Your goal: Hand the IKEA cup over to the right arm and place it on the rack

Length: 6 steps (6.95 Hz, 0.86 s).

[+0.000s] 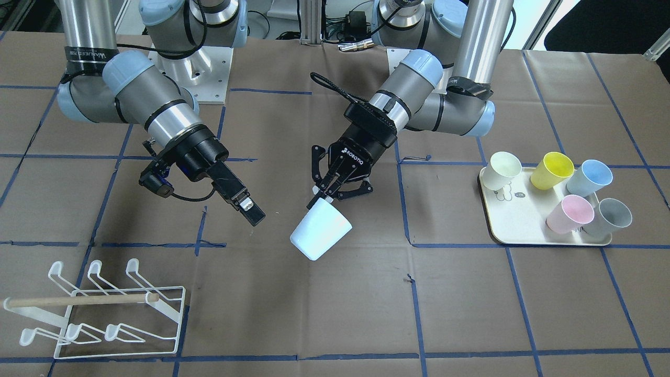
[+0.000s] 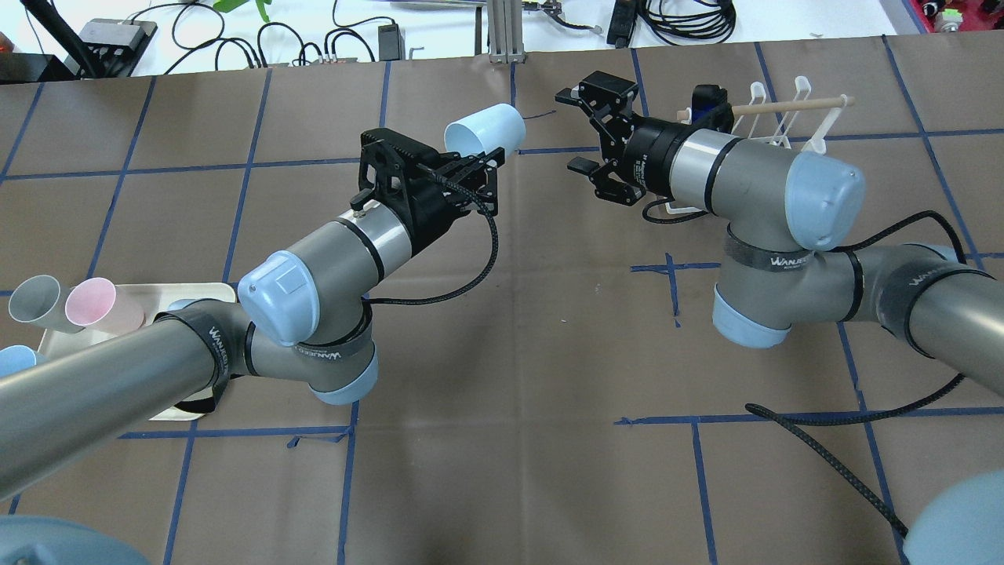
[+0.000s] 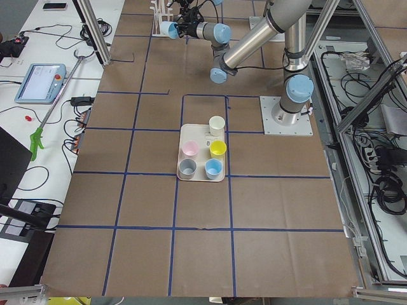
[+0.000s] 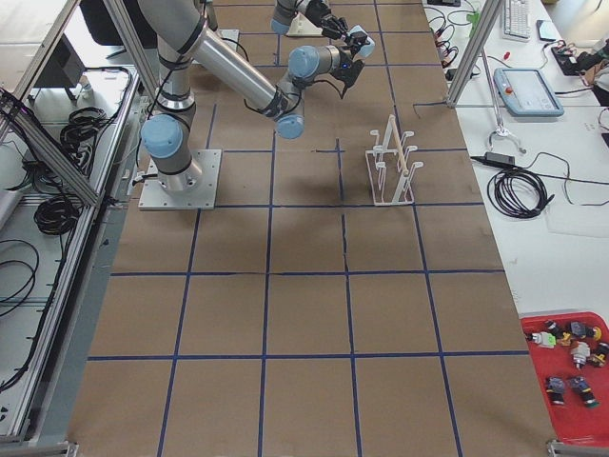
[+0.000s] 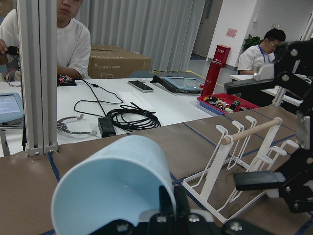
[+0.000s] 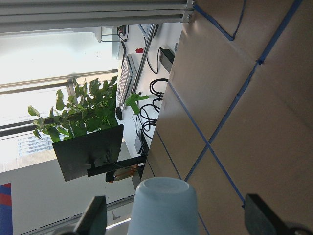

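The cup (image 1: 320, 230), pale blue-white, is in the left gripper (image 1: 327, 191), held above the middle of the table (image 1: 366, 314). The gripper's fingers are closed on the cup's rim, one finger inside the mouth and one outside, as the left wrist view shows. The cup lies tilted nearly on its side. Its mouth faces back toward the left wrist and its base points toward the table's right end.

The right gripper (image 2: 579, 132) hovers just beside the cup without touching it, with its fingers spread wide apart. It faces the cup's base: in the right wrist view the base sits between the two spread fingertips, and a gap remains.

The rack (image 1: 120, 314) stands on the right half of the table, near the far edge, across from the robot. It is white wire with two rows of upturned prongs, and a wooden dowel (image 1: 78, 300) lies across it. Nothing hangs on it.

A cream tray (image 1: 497, 230) sits on the left half of the table. It carries five other cups (image 1: 570, 213): cream, yellow, blue, pink and grey, all standing upright.
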{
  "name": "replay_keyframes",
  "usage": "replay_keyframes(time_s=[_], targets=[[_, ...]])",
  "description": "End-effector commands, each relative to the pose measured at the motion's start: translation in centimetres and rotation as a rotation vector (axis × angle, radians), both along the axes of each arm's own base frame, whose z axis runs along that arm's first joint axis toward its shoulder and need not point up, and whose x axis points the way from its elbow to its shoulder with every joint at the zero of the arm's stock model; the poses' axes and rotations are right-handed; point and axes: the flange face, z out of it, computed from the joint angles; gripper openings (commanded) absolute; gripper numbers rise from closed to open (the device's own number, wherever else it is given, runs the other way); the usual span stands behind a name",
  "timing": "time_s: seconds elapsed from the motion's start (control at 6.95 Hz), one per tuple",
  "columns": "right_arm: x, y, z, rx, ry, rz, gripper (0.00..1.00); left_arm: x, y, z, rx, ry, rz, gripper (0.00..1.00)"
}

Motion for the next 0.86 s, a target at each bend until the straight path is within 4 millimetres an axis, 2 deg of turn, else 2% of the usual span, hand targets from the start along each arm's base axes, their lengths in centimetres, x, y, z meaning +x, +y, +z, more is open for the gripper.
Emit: replay_keyframes(time_s=[0.0, 0.29, 0.72], targets=[[1.0, -1.4, -1.0, 0.009, 0.000, 0.019, 1.00, 0.1, 0.0, 0.1, 0.008, -0.005, 0.008, 0.00], [3.3, -1.9, -1.6, 0.054, -0.040, 0.036, 1.00, 0.1, 0.0, 0.1, 0.009, -0.004, 0.008, 0.00], [4.6, -2.5, -1.8, 0.056, -0.049, 0.053, 0.99, 0.1, -0.1, -0.1, 0.012, -0.005, 0.009, 0.00]])
